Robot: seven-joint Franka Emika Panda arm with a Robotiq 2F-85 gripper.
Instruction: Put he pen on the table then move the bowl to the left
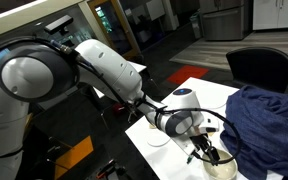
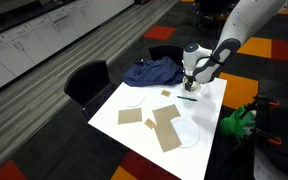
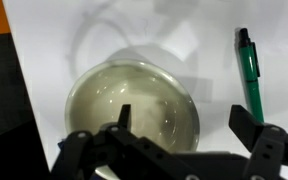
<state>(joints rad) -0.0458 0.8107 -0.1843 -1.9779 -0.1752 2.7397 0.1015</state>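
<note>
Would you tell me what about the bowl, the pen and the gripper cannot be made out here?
- Wrist view: the gripper hides the near rim of the bowl, so finger contact cannot be told.
- In an exterior view, the pen, clear in the wrist view, cannot be seen whole, apparently partly behind the gripper.
- In an exterior view, the bowl is too small and blocked by the gripper.

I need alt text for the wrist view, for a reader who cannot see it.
Seen from above, the open pincer hangs over a cream-white bowl, one finger above its inside and the other outside its rim. A green pen lies on the white table beside the bowl, apart from it.
</note>
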